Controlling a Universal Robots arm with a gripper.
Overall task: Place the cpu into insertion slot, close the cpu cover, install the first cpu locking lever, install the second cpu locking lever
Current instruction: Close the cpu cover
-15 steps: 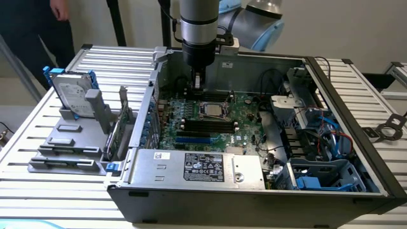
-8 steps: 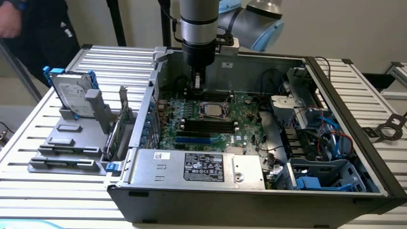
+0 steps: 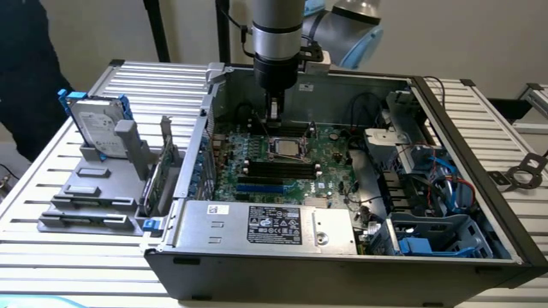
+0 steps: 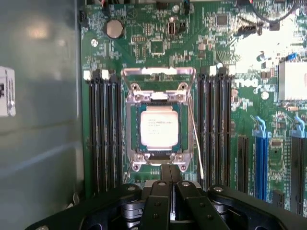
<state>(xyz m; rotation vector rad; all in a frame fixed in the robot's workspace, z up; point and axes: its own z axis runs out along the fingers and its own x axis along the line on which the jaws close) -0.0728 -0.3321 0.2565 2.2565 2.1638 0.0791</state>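
Slatted aluminium desk (image 3: pixel 51 256) with a plain light wall behind it. A person (image 3: pixel 25 58) in dark clothes stands at the exterior view's left edge. An open PC case (image 3: pixel 342 282) lies on its side on the desk. A hard drive (image 3: pixel 96 122) sits in a grey holder just beside the case, on the exterior view's left.

The arm (image 3: pixel 276 32) is cut off by the frame top. Glare washes out a patch of the motherboard (image 4: pixel 268 43). The thin wire lever (image 4: pixel 194 134) along 1 side of the slot is unlatched.

The cpu (image 4: pixel 159 128) has a silvery top with faint print and a greenish edge. It is seated flat in the insertion slot (image 4: pixel 135 143), between 2 banks of black memory slots (image 4: pixel 103 129). The cpu cover (image 4: pixel 158 72) is tipped up and open on the side away from the claw (image 4: pixel 170 170). The claw is pressed together with nothing in it, tips at the slot's near edge.
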